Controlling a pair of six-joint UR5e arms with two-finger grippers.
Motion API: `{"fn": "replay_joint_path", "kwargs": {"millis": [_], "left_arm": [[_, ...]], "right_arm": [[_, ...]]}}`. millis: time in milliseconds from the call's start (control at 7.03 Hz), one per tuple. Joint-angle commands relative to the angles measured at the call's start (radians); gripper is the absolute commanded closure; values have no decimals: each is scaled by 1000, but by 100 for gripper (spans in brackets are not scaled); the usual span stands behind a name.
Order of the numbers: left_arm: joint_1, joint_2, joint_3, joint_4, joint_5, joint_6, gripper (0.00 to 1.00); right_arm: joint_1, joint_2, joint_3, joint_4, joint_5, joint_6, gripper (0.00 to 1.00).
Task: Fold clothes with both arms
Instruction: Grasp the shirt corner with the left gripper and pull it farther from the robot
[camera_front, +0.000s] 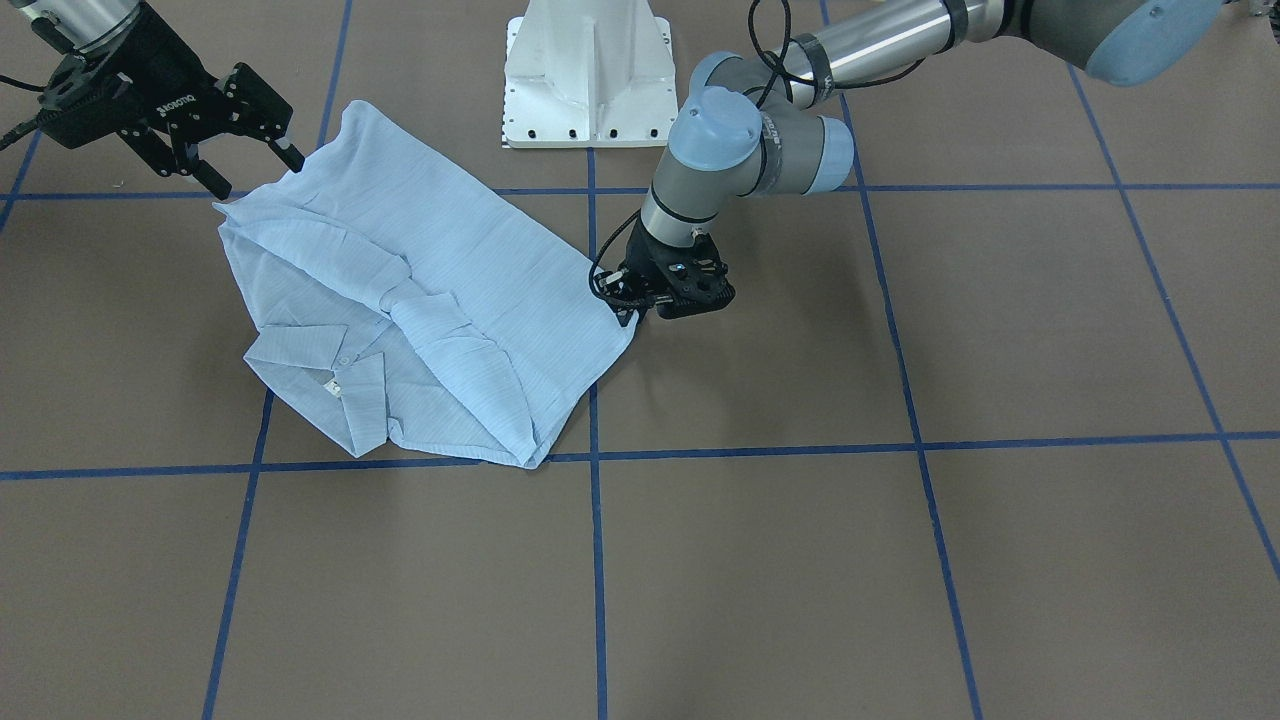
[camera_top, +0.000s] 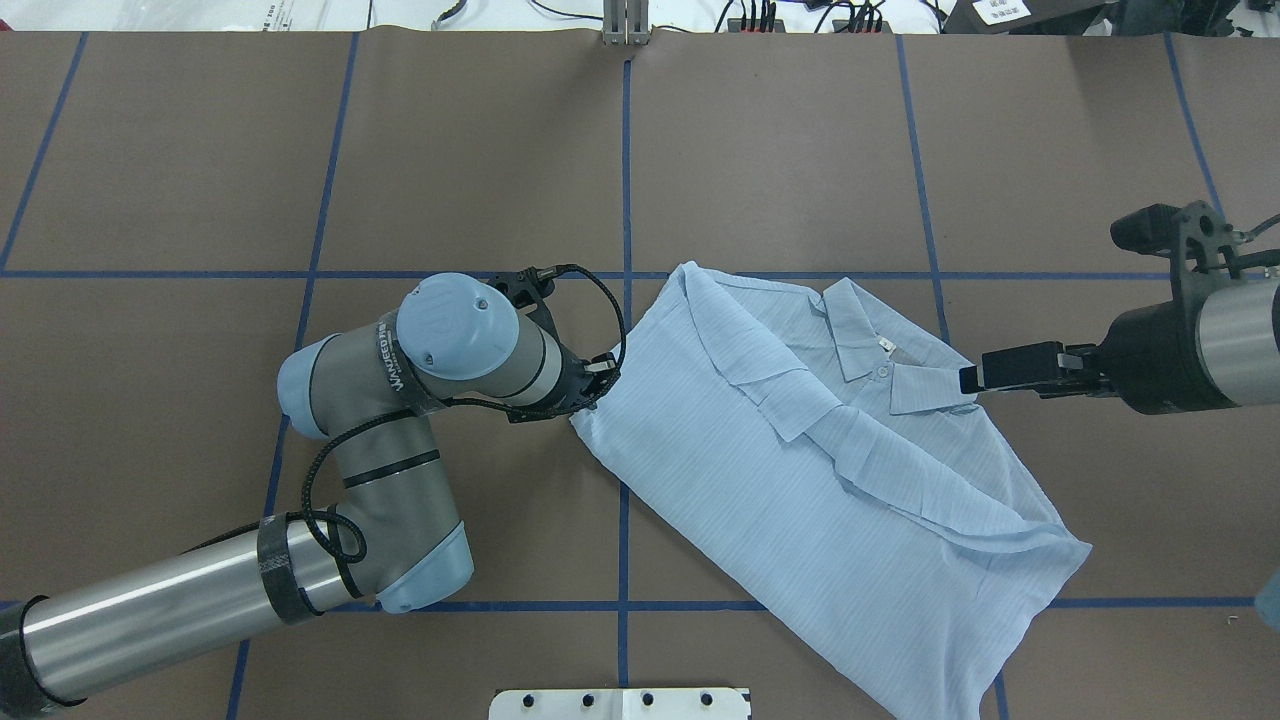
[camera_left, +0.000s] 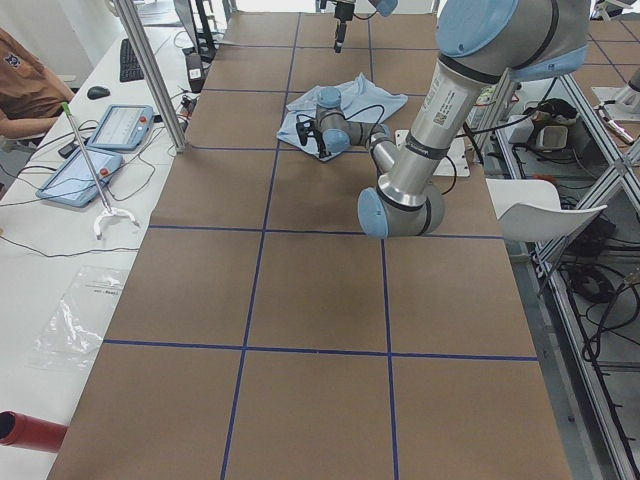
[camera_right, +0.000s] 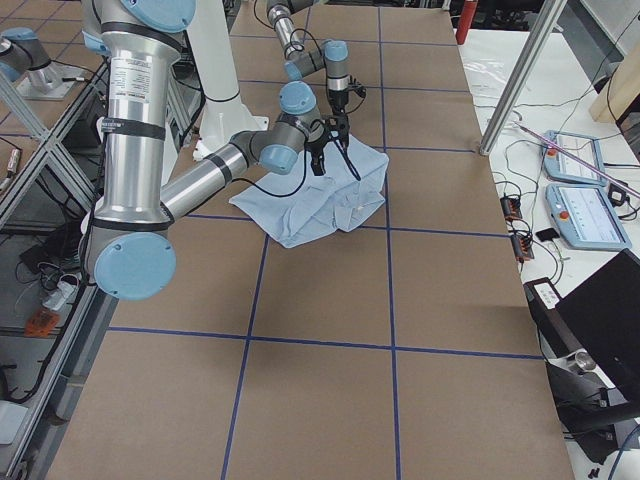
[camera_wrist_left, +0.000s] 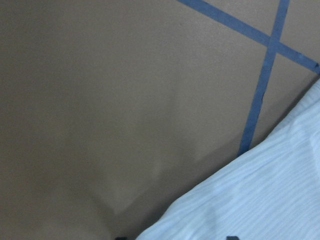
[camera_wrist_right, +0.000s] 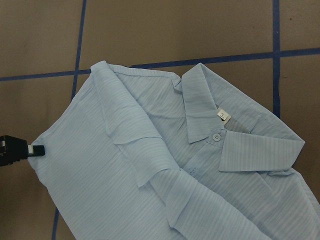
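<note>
Brown table (camera_front: 1050, 320), blue tape grid (camera_front: 760, 452), white pedestal (camera_front: 590, 80)

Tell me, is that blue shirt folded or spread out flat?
Partly folded: the shirt lies as a narrow oblong, a sleeve laid across its front below the collar.

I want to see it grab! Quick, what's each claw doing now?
Left gripper: closing on the corner of the shirt.
Right gripper: open, holding nothing.
</note>
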Motion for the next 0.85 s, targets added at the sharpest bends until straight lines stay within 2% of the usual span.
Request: {"fn": "replay_joint_path", "kwargs": {"millis": [0, 142, 427, 711], "left_arm": [[-4, 3, -79, 103, -20, 0, 100], [-28, 3, -99, 145, -17, 6, 100], [-151, 0, -61, 147, -9, 67, 100], [-246, -42, 47, 132, 95, 86, 100]], "right_arm": [[8, 0, -2, 0, 3, -1, 0], [14, 0, -3, 0, 3, -3, 0], [37, 0, -5, 0, 3, -1, 0], [44, 5, -12, 0, -4, -1, 0]]}}
